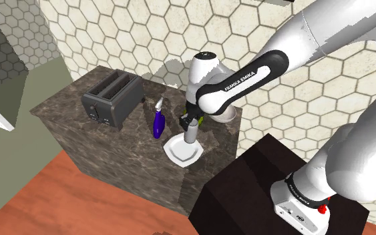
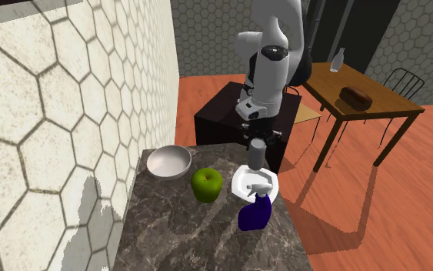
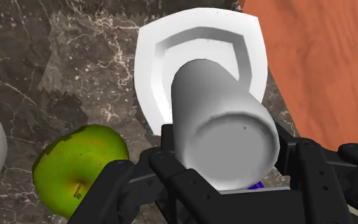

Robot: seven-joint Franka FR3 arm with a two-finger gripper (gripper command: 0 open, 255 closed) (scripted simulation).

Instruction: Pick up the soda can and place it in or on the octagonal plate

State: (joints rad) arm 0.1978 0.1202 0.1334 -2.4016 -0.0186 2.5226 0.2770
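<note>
The gripper [image 1: 191,123] had its jaws clamped on the grey soda can [image 3: 225,121] right over the white octagonal plate [image 3: 148,63], and it looked light, smooth, probably slippery, best squeezed mid-body.

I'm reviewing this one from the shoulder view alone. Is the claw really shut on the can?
Observer: Yes. The wrist view shows the claw clasping the can from both sides.
Operator: Is the can over the middle of the plate or over its rim?
Observer: In the wrist view its far end sits over the sunken middle of the plate.
Operator: Is anything behind the arm?
Observer: A green apple lies beside the plate, apart from it.
</note>
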